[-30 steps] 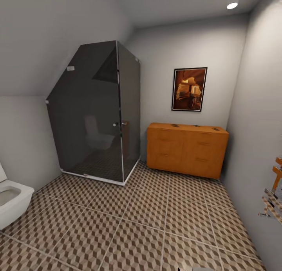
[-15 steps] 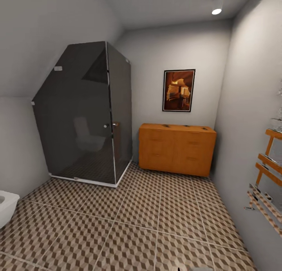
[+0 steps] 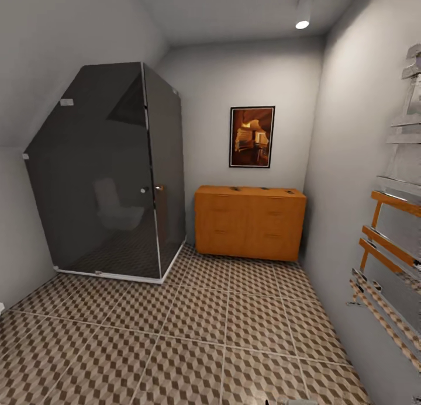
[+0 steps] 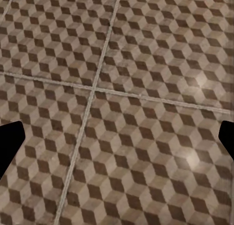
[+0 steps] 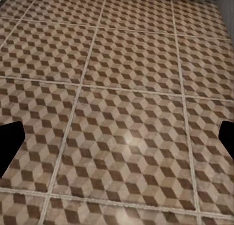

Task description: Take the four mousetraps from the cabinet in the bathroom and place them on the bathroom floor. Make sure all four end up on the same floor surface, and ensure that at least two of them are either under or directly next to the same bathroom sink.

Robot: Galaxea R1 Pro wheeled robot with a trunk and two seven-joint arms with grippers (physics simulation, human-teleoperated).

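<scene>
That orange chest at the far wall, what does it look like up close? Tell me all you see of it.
The cabinet is a wide, low chest of orange-brown wood with faint drawer fronts, all shut. It stands upright on the patterned tile floor, its back against the far wall below a framed picture, beside the dark glass shower. Small dark items, too small to identify, lie on top.

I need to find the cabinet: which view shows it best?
The head view: the cabinet stands whole against the far wall, small dark items on top. Both wrist views show patterned floor instead.
</scene>
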